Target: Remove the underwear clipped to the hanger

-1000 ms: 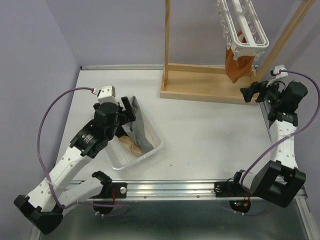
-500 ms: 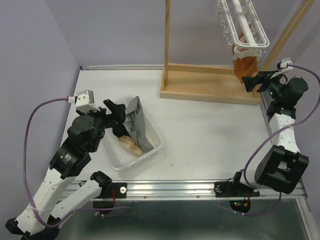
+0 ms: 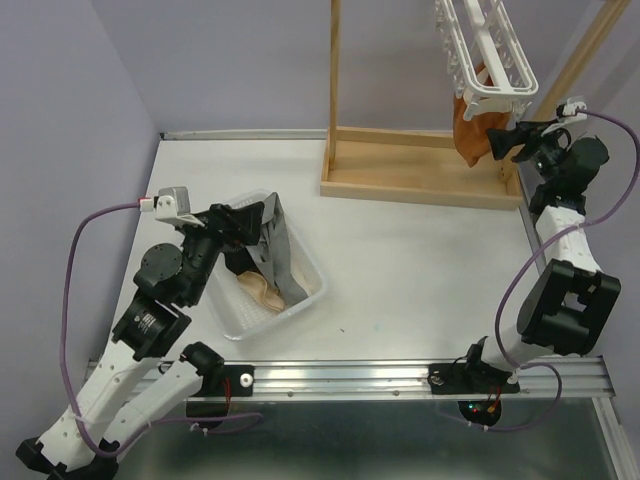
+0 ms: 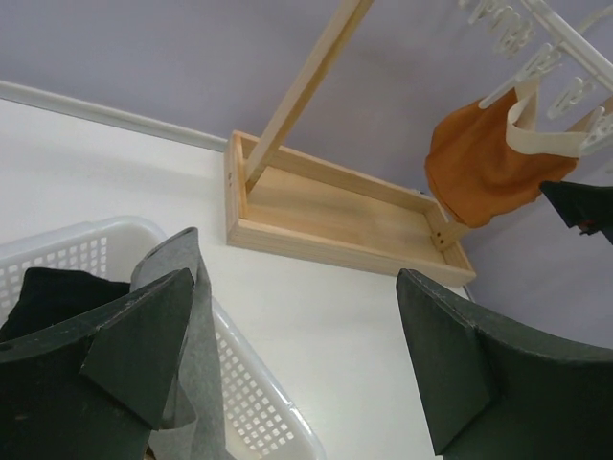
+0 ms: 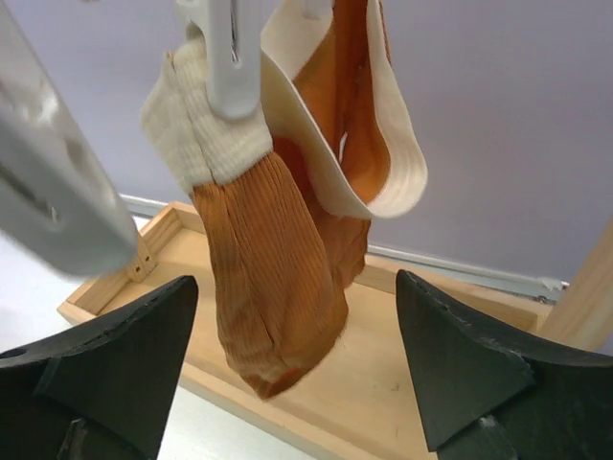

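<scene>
Likely wants a pinch on the soft ribbed cloth of the limp, light underwear [image 5: 273, 249] just below its peg [image 5: 230, 67], right claw [image 5: 297, 283] and left claw [image 4: 295, 287] both gaping, empty.

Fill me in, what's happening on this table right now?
The rust-orange underwear hangs clipped to the white hanger, the only piece seen on it. The right claw is open and pointed at it from close by, not gripping. The left claw, open too, hovers over the white basket, where the grey piece, black piece and cream piece lie.
</scene>
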Tool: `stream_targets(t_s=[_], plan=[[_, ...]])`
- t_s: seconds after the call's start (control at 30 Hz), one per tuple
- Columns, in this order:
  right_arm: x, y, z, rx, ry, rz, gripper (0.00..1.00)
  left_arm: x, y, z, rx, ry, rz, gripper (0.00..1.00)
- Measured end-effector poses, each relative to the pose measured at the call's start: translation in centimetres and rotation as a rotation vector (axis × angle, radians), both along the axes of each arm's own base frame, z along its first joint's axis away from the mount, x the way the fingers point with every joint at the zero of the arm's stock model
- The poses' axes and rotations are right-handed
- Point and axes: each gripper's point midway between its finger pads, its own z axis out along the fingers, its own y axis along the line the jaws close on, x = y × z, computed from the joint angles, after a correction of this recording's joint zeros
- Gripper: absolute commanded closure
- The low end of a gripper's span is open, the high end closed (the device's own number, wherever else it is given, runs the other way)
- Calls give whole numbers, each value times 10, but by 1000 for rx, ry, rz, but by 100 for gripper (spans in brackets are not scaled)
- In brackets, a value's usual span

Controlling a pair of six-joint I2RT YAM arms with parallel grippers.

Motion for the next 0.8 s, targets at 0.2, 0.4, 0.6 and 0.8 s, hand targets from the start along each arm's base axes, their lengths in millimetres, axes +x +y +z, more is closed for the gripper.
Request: stream_targets(t_s=[0.2, 0.4, 0.6, 0.8], plan=[[23, 20, 7, 17, -12, 32, 75, 11, -33, 1, -15, -30, -116, 3], [23, 23, 4, 51, 19, 38, 99, 18, -66, -9, -27, -23, -246, 5], [-5, 53, 18, 84, 18, 112, 99, 32, -119, -17, 25, -8, -383, 4], [-38, 111, 47, 165, 5, 253, 99, 54, -194, -25, 160, -36, -518, 4]])
